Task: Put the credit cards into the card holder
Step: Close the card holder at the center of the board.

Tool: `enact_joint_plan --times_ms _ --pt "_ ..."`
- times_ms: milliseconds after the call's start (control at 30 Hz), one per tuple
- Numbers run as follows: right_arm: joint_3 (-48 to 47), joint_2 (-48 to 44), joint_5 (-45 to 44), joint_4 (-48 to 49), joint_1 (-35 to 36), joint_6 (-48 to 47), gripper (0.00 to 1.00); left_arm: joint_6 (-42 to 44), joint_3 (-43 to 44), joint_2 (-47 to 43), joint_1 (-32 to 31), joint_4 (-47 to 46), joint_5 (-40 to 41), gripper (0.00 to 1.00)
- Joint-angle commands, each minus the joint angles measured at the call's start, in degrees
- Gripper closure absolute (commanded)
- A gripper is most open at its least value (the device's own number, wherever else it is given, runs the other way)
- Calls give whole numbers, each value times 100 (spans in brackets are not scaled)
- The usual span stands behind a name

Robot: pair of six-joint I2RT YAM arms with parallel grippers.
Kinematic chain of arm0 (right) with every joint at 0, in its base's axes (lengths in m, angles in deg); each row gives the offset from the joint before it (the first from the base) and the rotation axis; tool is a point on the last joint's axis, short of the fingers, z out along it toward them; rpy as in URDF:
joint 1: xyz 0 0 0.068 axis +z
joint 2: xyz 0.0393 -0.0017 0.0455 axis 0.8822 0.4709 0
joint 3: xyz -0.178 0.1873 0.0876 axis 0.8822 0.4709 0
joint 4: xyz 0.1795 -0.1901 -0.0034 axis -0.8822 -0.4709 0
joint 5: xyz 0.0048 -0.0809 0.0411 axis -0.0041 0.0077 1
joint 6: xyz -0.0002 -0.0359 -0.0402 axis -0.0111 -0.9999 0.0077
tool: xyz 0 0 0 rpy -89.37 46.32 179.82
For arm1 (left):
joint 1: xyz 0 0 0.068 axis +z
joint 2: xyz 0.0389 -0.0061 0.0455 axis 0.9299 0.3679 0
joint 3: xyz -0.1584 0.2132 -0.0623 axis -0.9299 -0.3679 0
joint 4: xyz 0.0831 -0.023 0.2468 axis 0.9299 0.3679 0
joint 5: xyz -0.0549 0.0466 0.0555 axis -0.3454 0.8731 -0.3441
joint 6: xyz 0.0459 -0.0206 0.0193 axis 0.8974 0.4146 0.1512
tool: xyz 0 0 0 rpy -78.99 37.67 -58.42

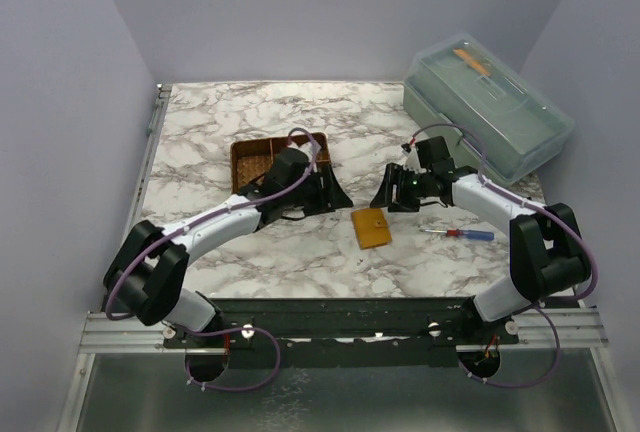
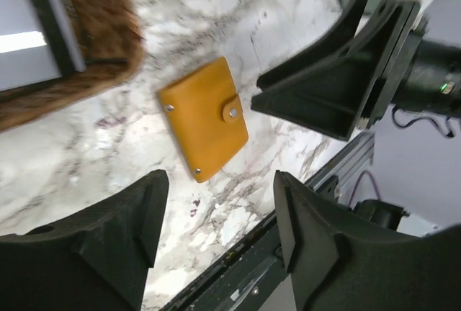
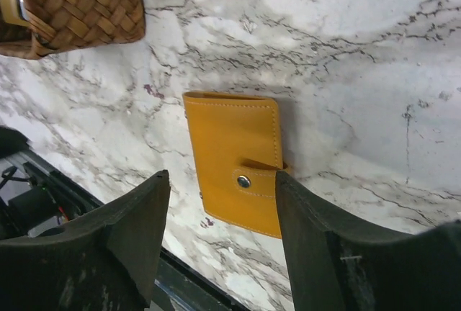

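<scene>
Top camera sat high behind the near edge, looking down and forward over the whole marble table (image 1: 200,142). Both wrist cameras faced down, close to the surface (left one tilted). All three shared the card holder (image 1: 371,228) and basket (image 1: 237,164) corner.

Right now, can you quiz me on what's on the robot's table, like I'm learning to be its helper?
1. True or false: the card holder lies closed, its snap tab fastened.
2. Fill in the missing word: the left gripper and the right gripper both stand ____ with nothing between their fingers.
3. Where does the clear lidded box stand?
A) at the far right corner of the table
B) between the two grippers
C) at the near left edge
Key: 1 true; 2 open; 3 A.
</scene>
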Motion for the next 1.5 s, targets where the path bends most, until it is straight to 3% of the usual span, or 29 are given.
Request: enact_joint_plan --times_ms 0,267,300,400,433,567,800,933,1167,1267,1367,1467 --pt "67 -27 -191 -330 67 -279 36 -291 -480 -584 489 -119 -431 32" --pt "105 27 -447 -383 192 -219 34 -74 -454 86 517 -275 -588 33" --pt "62 63 -686 -484 371 -210 30 -47 -466 183 522 -377 -542 34" --pt "-240 256 -2060 -1041 1111 130 3 60 -410 364 520 -461 -339 35" --pt "-348 323 -2544 -1203 1363 306 1 107 -390 406 521 -476 -273 35" --pt "-568 594 -3875 -1568 2042 881 0 193 -346 345 535 -419 -124 35" --pt "-891 1472 -4601 -1812 2208 992 0 95 -572 -210 538 -379 -162 35" --pt "-982 1486 -4786 -1792 1834 1048 1 87 -631 -452 534 -255 -154 35" --pt "-793 993 -4630 -1257 207 614 12 44 -608 -650 535 -234 -252 35" --pt "-943 1004 -4720 -1184 -248 281 11 65 -578 -709 535 -214 -283 35" --pt "-1205 1021 -4823 -1299 -292 166 1 111 -496 -727 535 -155 -340 34" --pt "-1525 809 -4838 -1690 -293 204 0 251 -299 -805 533 121 -370 34"
